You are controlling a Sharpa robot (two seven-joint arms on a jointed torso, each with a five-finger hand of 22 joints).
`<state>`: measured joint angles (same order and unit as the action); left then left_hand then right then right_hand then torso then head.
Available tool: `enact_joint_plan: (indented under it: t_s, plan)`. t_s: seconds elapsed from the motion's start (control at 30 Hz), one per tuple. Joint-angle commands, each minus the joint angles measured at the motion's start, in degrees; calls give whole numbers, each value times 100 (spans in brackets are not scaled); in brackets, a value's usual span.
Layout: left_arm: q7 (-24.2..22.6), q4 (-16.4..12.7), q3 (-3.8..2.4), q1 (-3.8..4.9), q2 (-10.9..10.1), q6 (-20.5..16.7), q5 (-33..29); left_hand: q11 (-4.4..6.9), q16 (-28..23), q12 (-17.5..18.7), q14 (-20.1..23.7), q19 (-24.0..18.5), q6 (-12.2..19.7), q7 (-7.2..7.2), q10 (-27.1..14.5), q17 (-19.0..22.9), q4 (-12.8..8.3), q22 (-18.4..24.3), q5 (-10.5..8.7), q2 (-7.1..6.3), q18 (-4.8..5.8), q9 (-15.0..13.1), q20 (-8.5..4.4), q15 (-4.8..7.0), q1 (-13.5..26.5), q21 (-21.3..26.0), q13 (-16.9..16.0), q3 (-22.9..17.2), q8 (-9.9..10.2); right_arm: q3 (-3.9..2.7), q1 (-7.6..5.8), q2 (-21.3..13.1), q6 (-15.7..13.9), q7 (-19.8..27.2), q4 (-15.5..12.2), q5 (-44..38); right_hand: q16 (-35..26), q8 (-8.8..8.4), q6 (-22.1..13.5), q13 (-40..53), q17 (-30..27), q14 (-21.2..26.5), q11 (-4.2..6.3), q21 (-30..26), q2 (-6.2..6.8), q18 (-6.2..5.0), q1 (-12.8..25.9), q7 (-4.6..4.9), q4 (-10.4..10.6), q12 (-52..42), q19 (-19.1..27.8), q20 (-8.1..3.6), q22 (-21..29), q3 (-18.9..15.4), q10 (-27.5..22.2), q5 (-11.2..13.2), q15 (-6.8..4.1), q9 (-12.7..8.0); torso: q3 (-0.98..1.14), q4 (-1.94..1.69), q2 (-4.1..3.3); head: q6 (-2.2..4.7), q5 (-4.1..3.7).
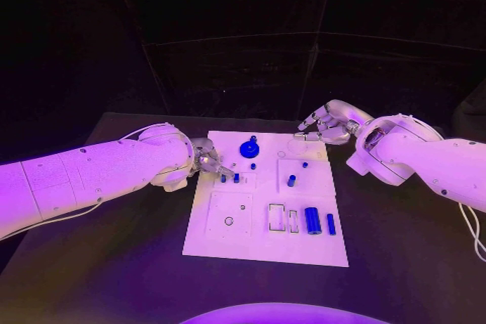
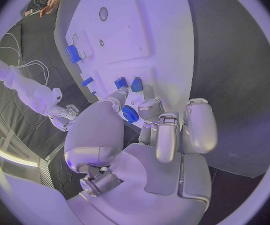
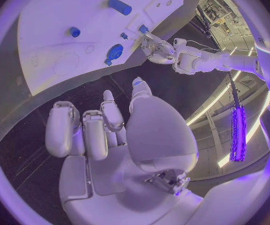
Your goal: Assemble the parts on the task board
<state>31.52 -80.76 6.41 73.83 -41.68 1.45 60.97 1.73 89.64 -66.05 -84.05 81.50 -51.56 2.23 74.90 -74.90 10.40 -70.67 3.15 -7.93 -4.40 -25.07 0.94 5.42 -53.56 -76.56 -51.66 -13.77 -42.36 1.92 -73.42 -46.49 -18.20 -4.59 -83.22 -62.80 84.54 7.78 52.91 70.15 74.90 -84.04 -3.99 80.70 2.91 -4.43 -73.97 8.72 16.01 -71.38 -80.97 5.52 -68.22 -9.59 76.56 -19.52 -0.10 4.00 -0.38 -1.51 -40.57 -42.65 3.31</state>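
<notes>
Left hand (image 1: 210,161) at the task board (image 1: 265,232) left edge seems to pinch a small blue part (image 1: 236,177) for seating, grip unclear; right hand (image 1: 322,127) hovers empty, fingers loosely curled, beyond the far right corner.

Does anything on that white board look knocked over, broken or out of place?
Nothing stands out. The task board lies flat and looks undamaged. The blue parts sit on it in order, and none has rolled onto the black table.

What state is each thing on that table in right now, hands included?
Task board: flat on the table.
Round blue part: on the board's far end.
Blue cylinder: lying on its side.
Left hand: fingertips at the board's small blue parts.
Right hand: empty, off the far corner.
</notes>
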Motion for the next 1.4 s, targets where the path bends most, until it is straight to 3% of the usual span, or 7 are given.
enact_joint_plan:
  t_s: [0.03, 0.23, 0.33, 0.47, 0.7, 1.2, 1.4]
  plan:
    - [-193, -30, -4, 5, -27, -268, -173, -16, 36, 50, -595, -24, 92, 30, -65, -1510, 89, 15, -5, 39, 1, 62, 40, -50, -106, 38, 68, 198, 96, -3, -10, 3, -50, 54, -5, 13, -32, 29, -30, -6, 487, -369, 8, -25, -51, 20, 0, 14, 20, 20, 29, -8, 8, -10, -42, -22, -48, -2, -1, 0, -1, 1, -4]
    - [-489, -87, -9, 9, -153, -619, -441, -130, 32, 572, -593, -138, 295, 151, -499, -1501, 271, 247, -3, 204, -48, 241, 120, -132, -396, 233, 825, 621, 328, -2, -10, 0, -52, 57, -1, 13, -32, 29, -30, -6, 487, -369, 8, -25, -51, 20, 0, 14, 20, 20, 29, -8, 8, -10, -42, -22, -48, -2, 0, -2, 0, 9, -9]
    - [-934, -94, -11, 31, -219, -842, -795, -228, -290, 1238, -427, -551, 495, 274, -1126, -905, 288, 1055, 1, 308, -219, 348, 192, -222, -711, 899, 1661, 786, 447, -2, -10, -3, -53, 57, 2, 13, -32, 29, -30, -6, 487, -369, 8, -25, -51, 20, 0, 14, 20, 20, 29, -8, 8, -10, -42, -22, -48, -2, 3, -4, 4, 15, -15]
    - [-1676, -67, -11, 55, -235, -1011, -1323, -451, -1566, 1685, 245, -1631, 887, 483, -1768, 880, 233, 3097, 9, 461, -595, 512, 353, -404, -1193, 2769, 1972, 887, 587, -2, -10, -3, -54, 55, 7, 13, -32, 29, -30, -6, 487, -369, 8, -25, -51, 20, 0, 14, 20, 20, 29, -8, 8, -10, -42, -22, -48, -2, 2, -2, -1, 27, -29]
    - [-2789, 51, -7, 66, -62, -1294, -1356, -730, -4013, 2450, 1654, -2020, 1193, 749, -2661, 3535, -205, 3759, 14, 593, -594, 853, 593, -658, -2225, 3800, 2631, 744, 786, -2, -10, 5, -58, 56, 17, 13, -32, 29, -30, -6, 487, -369, 8, -25, -51, 20, 0, 14, 20, 20, 29, -8, 8, -10, -42, -22, -48, -2, 6, -2, -2, 56, -45]
    - [-3663, 693, 126, 16, 622, -1398, 1281, -728, -4481, 3459, 1316, -1455, 452, 685, -2485, 4052, -771, 4403, -31, 218, -617, 1846, 585, -631, -2840, 4511, 3944, 452, 1783, -2, -10, 33, -49, 84, 24, 33, -33, 33, -37, -4, 492, -369, 8, -28, -82, 20, -7, 15, 25, 16, 28, -9, 9, -21, -43, -49, -48, -3, 6, 12, -10, 128, -129]
    - [-3529, 865, 148, -12, 800, -1221, 1956, -713, -3415, 3695, 773, -1097, 242, 658, -2429, 3080, -893, 4273, -34, 160, -603, 2028, 525, -594, -2889, 4265, 4218, 347, 2037, -2, -10, 39, -51, 91, 26, 39, -33, 34, -38, -3, 493, -370, 9, -29, -91, 19, -14, 15, 23, 15, 29, -9, 11, -21, -43, -60, -48, -4, 5, 7, -4, 127, -151]
